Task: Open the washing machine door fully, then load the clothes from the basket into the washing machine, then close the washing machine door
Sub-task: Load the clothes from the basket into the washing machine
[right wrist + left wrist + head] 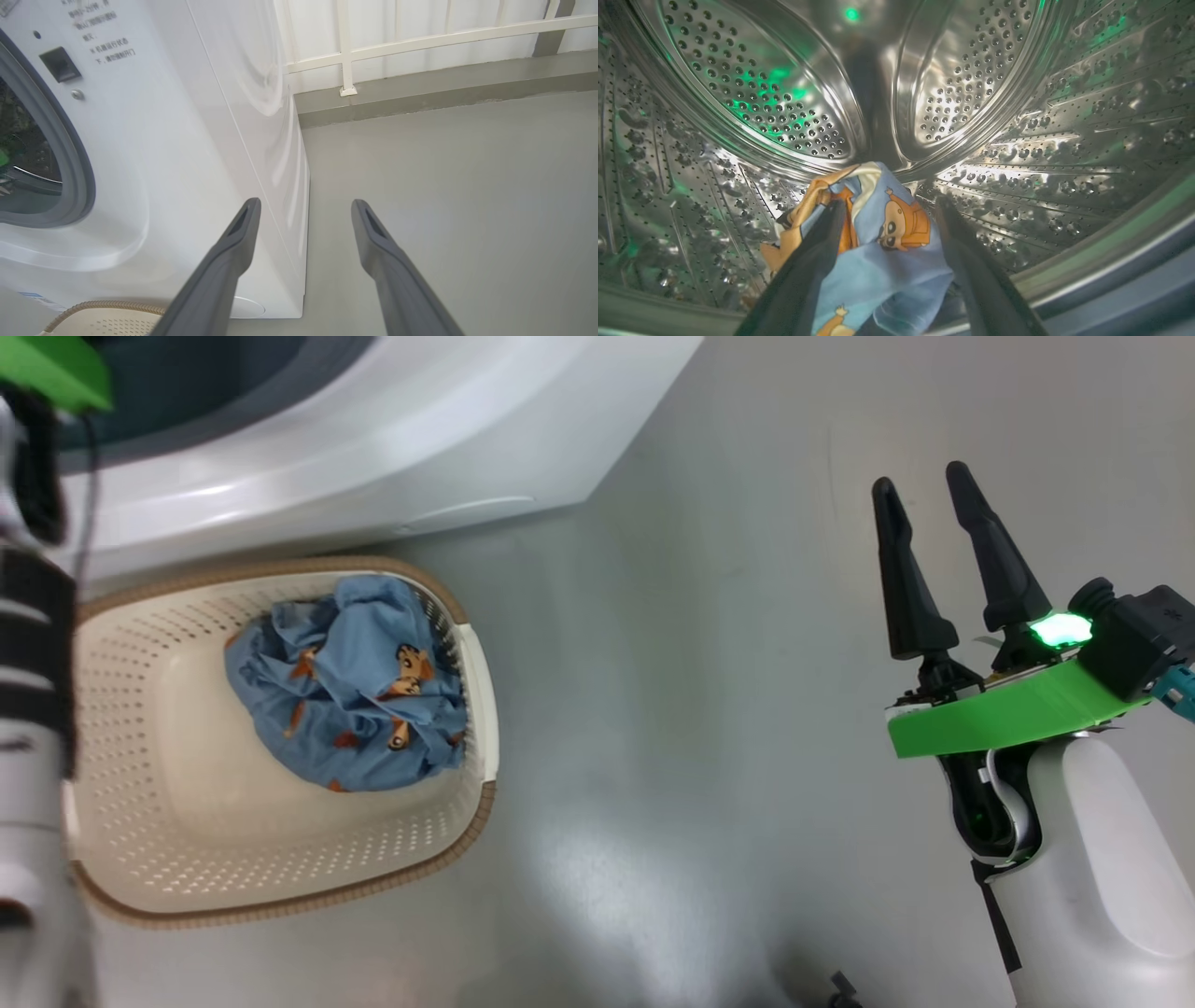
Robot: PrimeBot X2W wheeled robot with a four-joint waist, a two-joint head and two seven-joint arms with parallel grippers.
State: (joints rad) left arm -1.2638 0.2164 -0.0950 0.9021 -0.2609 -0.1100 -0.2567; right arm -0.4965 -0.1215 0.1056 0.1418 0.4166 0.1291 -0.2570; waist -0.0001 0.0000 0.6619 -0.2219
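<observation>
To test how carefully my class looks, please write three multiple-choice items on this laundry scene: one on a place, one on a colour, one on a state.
1. Where is the laundry basket?
A. on the floor before the washing machine
B. on top of the washing machine
C. inside the washing machine

2. What is the main colour of the garment in the basket?
A. red
B. light blue
C. green

3. How is the right pincer?
A. shut on a garment
B. shut on the basket's rim
C. open and empty

Answers:
1 A, the head view shows it on the grey floor below the machine's white front.
2 B, it is blue cloth with orange-brown figures.
3 C, its jaws stand apart with nothing between.
</observation>
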